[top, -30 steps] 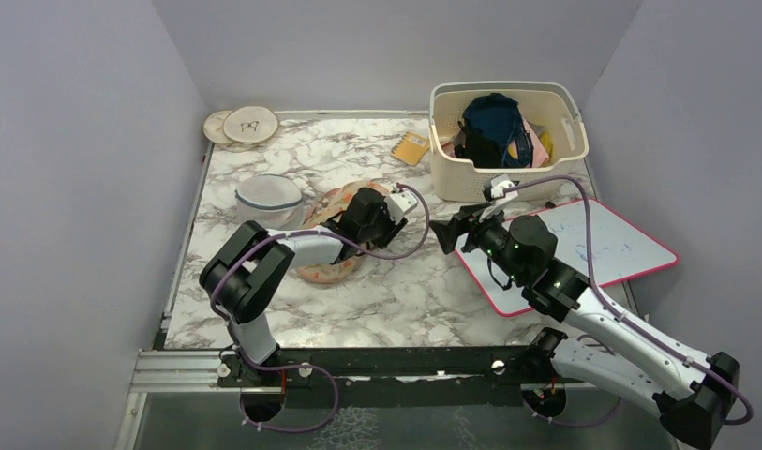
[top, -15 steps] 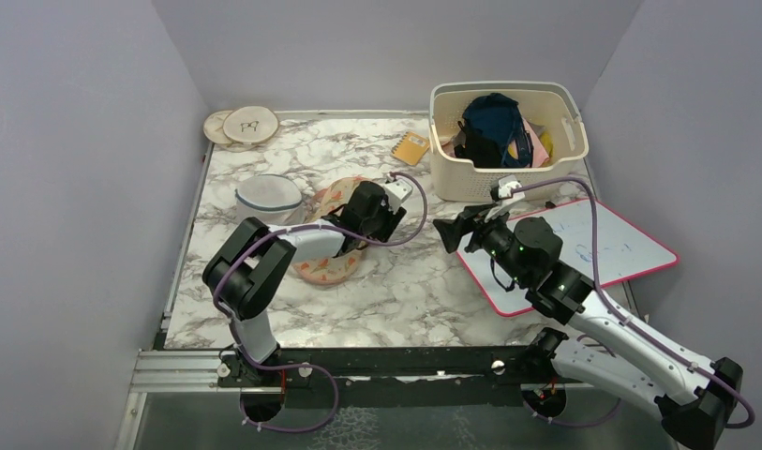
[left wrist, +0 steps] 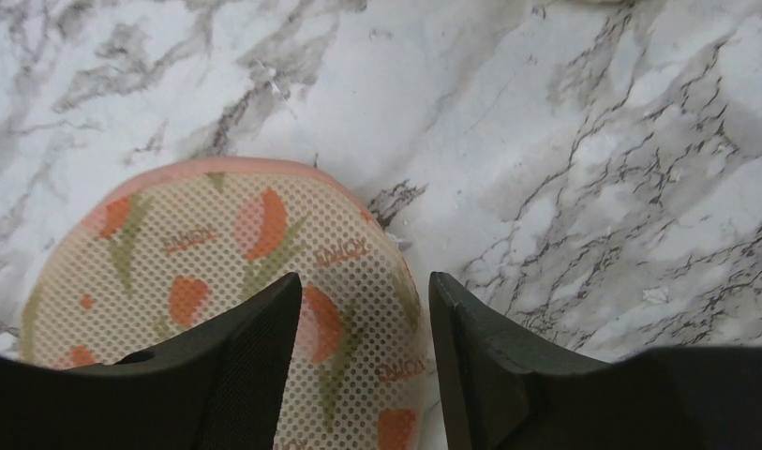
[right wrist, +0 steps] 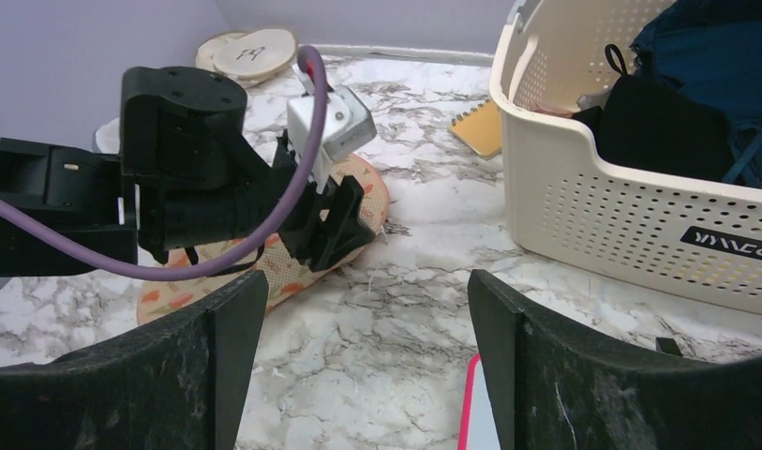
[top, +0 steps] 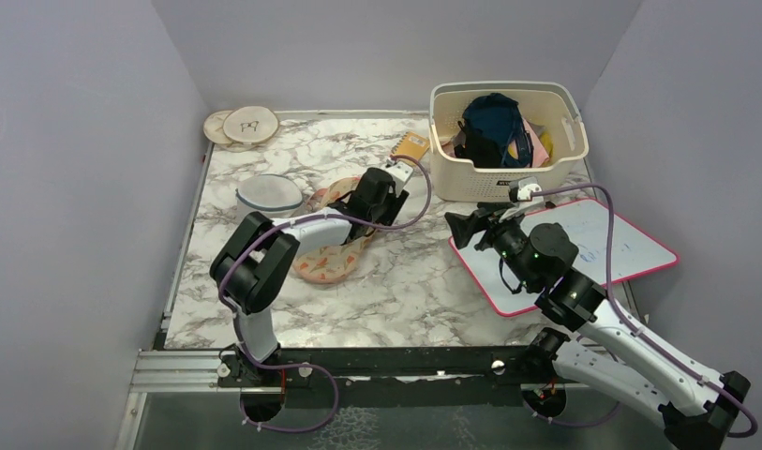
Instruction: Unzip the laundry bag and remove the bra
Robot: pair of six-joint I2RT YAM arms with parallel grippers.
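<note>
The laundry bag [top: 332,255] lies flat on the marble left of centre, peach mesh with orange-red prints and pink edging. My left gripper [top: 366,208] hovers over its far lobe. In the left wrist view the gripper [left wrist: 363,286] is open, straddling the lobe's [left wrist: 217,253] right edge; the left finger [left wrist: 255,361] is over fabric, the right finger [left wrist: 480,361] over bare marble. My right gripper [top: 459,228] hangs open, with nothing in it, near the whiteboard's left corner, facing the bag [right wrist: 264,267]; between its fingertips [right wrist: 367,281] lies marble. The bra is hidden. No zipper pull shows.
A cream basket [top: 489,178] of clothes stands at the back right, close to my right gripper. A pink-edged whiteboard [top: 602,239] lies at the right, a white mesh dome [top: 269,194] left of the bag. An orange notepad [top: 411,147] and wooden discs [top: 241,125] are at the back.
My left gripper has moved toward the back along the bag and its jaws have widened a little. The bag now lies more stretched out. My right arm has drifted slightly right.
</note>
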